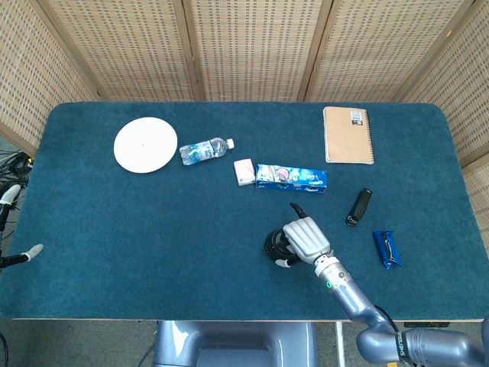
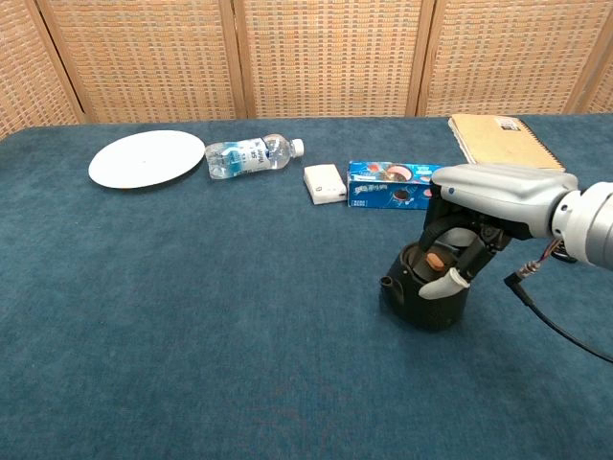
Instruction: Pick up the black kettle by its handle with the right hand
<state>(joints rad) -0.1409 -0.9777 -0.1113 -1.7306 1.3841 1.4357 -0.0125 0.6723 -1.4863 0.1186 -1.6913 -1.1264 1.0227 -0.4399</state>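
The black kettle (image 2: 421, 292) is low and round, with an orange knob on its lid, and stands near the table's front edge; in the head view the kettle (image 1: 273, 246) is mostly covered. My right hand (image 2: 484, 206) reaches over it from the right, and its fingers (image 2: 443, 284) curl around the arched handle and grip it. From above, the right hand (image 1: 306, 239) covers the kettle's right half. The kettle seems slightly raised, though I cannot be sure it is off the cloth. The head view shows my left hand at the table's left edge.
A white plate (image 2: 147, 158), a lying water bottle (image 2: 249, 155), a small white box (image 2: 325, 184) and a blue biscuit box (image 2: 397, 186) lie behind the kettle. A notebook (image 2: 503, 142) is at the back right. A black remote (image 1: 357, 206) and blue packet (image 1: 387, 248) lie right of my hand.
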